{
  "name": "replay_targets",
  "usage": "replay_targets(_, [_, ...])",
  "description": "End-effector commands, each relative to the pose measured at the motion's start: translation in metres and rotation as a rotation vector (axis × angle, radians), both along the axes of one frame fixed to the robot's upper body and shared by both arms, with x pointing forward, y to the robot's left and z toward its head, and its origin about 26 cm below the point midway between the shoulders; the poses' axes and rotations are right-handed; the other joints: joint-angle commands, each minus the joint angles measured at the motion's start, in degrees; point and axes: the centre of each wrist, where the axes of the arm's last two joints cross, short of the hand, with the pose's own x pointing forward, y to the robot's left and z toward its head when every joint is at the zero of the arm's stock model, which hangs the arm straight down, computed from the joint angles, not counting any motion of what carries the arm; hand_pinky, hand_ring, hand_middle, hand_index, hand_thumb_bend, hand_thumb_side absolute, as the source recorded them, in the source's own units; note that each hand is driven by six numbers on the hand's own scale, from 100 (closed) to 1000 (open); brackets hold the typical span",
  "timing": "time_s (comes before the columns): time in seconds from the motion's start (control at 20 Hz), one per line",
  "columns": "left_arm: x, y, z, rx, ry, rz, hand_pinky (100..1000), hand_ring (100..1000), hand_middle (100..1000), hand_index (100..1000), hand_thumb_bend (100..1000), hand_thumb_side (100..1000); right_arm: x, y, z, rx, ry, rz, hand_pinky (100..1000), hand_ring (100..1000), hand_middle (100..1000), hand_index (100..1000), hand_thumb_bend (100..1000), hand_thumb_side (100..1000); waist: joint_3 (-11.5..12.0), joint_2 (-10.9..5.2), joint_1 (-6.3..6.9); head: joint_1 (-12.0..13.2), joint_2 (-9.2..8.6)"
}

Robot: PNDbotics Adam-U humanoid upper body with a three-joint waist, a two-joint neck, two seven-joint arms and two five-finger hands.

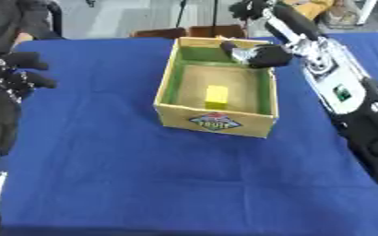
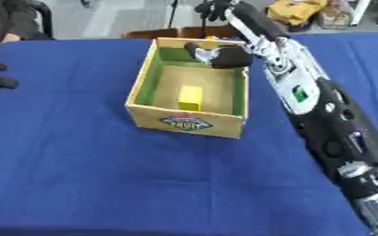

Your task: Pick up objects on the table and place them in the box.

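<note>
A cardboard box (image 1: 215, 120) with green inner walls and a label on its front stands on the blue cloth, slightly right of centre. A yellow block (image 1: 217, 97) lies on the box floor near the front. My right hand (image 1: 261, 55) hangs over the box's far right corner, just inside the rim, and something pale grey shows at its tip. My right arm (image 1: 337, 87) runs along the box's right side. My left hand (image 1: 14, 78) is at the far left, above the cloth, with its fingers spread and nothing in them.
The blue cloth (image 1: 127, 161) covers the whole table and I see no loose object lying on it. Brown chair backs (image 1: 188, 32) stand behind the far edge. A person in dark clothes (image 1: 7, 23) is at the far left corner.
</note>
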Motion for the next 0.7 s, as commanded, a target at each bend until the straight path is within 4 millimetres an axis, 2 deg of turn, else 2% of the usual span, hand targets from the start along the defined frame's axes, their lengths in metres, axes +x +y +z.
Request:
replay_targets(0.05, [-0.002,0.006,0.009,0.014,-0.033,0.022,691,536,602,735,856,862,-0.022,-0.006,0.027,0.104,-0.062,0.042,786,766,703,861,334,600,-0.4,-0.62,0.05,0.77,-0.82])
replay_targets(0.35, [-0.003,0.011,0.007,0.018,-0.027,0.046,691,536,602,734,856,867,-0.056,-0.011,0.02,0.312,0.028,0.129,785,760,683,860,313,609,-2.06,-0.02,0.02,1.72,-1.17])
replay_targets(0.7, [-0.004,0.013,0.002,0.021,-0.015,0.06,691,536,602,734,855,870,-0.075,-0.016,0.014,0.368,0.093,0.16,788,761,679,862,308,617,-3.3,0.29,-0.22,2.35,-1.33])
